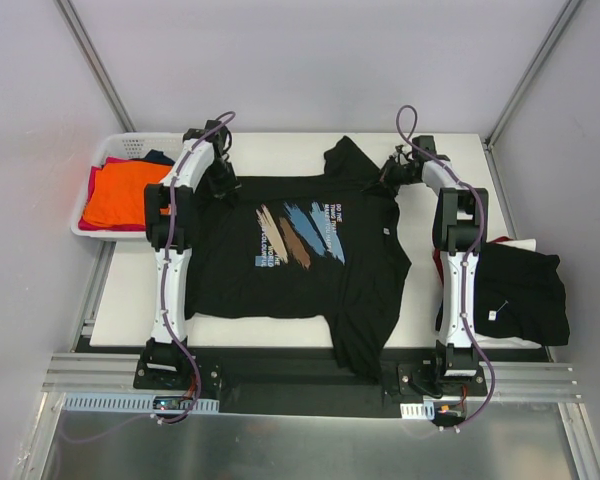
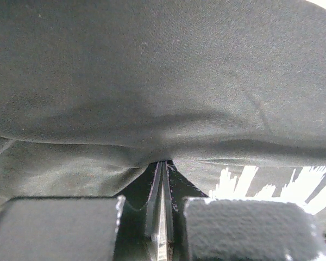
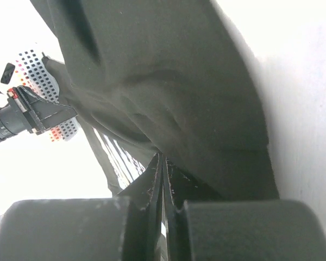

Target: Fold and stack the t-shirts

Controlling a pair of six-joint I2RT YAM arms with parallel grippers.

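A black t-shirt [image 1: 290, 260] with a blue, tan and brown brush-stroke print lies spread on the white table [image 1: 120, 300], one end hanging over the near edge. My left gripper [image 1: 223, 182] is at the shirt's far left edge and my right gripper [image 1: 393, 172] at its far right edge. In the left wrist view the left gripper [image 2: 164, 163] is shut, with black cloth [image 2: 152, 81] pinched at its tips. The right gripper [image 3: 162, 156] is likewise shut on the same shirt [image 3: 168, 81]. A folded black t-shirt [image 1: 520, 290] lies at the right.
A white lattice basket [image 1: 92, 226] at the far left holds an orange shirt [image 1: 120, 195] over red and navy ones. The folded shirt on the right rests on red and white cloth [image 1: 510, 243]. Grey walls close in on three sides.
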